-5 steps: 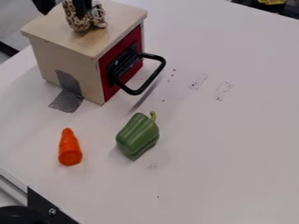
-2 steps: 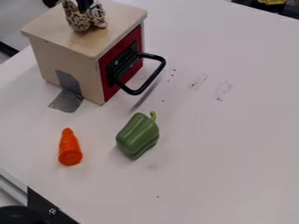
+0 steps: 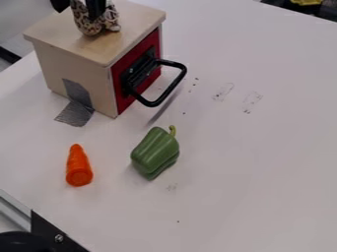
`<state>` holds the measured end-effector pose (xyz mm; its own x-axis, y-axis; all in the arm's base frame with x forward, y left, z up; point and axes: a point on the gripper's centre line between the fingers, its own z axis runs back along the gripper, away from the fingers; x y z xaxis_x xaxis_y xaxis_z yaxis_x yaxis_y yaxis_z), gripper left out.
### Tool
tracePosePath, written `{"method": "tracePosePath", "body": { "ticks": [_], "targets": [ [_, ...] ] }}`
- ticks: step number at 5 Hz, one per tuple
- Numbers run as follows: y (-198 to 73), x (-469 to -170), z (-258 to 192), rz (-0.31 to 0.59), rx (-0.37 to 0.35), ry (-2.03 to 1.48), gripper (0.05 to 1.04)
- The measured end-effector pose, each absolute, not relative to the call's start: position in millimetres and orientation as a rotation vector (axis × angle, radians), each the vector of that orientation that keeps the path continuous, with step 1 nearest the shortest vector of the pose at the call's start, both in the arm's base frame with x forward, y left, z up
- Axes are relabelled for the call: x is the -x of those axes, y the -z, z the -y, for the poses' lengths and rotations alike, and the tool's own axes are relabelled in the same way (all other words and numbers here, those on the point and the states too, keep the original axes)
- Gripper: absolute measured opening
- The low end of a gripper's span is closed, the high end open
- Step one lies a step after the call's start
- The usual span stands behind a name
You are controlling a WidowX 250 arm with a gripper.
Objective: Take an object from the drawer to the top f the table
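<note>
Grip toy [image 3: 84, 22] standing on box [image 3: 135, 18], upper left, before raising end effector [image 3: 96, 8]; whether it is clamped cannot be determined.

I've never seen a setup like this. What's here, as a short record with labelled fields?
Box: small, wooden, upper left of picture
Drawer: red front, looks shut
Handle: black loop, sticking out
On top: spotted toy, part of the black robot arm at it
Vegetables: orange carrot, green pepper, both on the table
Tape: grey, from box side onto table
</note>
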<state>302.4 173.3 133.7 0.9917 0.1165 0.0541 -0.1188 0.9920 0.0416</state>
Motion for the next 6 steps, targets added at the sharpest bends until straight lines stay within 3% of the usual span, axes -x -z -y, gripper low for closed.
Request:
{"method": "tracePosePath", "body": {
  "ticks": [2, 3, 4, 5, 6],
  "targets": [
    [-106.0, -301.2, -177.9, -0.026, -0.039, -0.099, 0.964],
    [-103.3, -297.8, -173.0, -0.031, -0.034, -0.107, 0.684],
    [-109.7, -299.0, -156.9, -0.028, 0.013, -0.121, 0.486],
    [-120.5, -314.9, -128.1, -0.012, 0.067, -0.159, 0.385],
    [-136.2, -348.5, -97.6, 0.033, 0.047, -0.191, 0.356]
  ]
}}
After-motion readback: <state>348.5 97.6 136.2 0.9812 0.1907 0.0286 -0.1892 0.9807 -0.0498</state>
